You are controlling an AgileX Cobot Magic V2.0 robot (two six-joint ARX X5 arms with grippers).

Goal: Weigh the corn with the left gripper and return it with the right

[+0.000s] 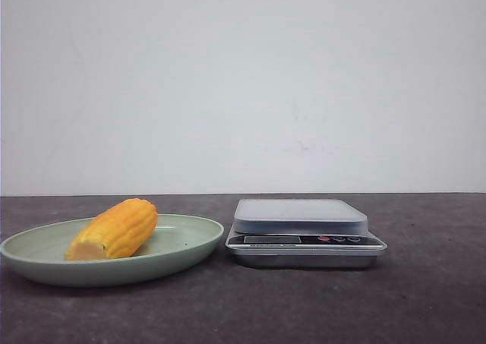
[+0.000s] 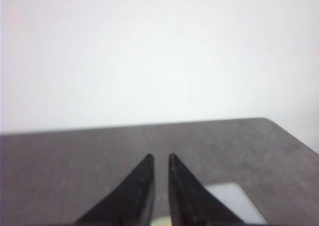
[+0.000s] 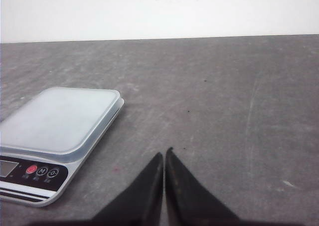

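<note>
The corn (image 1: pixel 114 228), a short yellow-orange cob with a paler cut end, lies on its side in a pale green plate (image 1: pixel 199 239) at the left of the front view. A silver kitchen scale (image 1: pixel 300 216) with an empty platform stands just right of the plate. Neither gripper shows in the front view. My left gripper (image 2: pixel 160 157) is empty, its black fingers almost together with a thin gap, above the table with a corner of the scale (image 2: pixel 234 201) beside it. My right gripper (image 3: pixel 164 152) is shut and empty over bare table, to the right of the scale (image 3: pixel 57 118).
The dark grey table (image 1: pixel 425 283) runs back to a plain white wall. The table's far right corner shows in the left wrist view (image 2: pixel 266 120).
</note>
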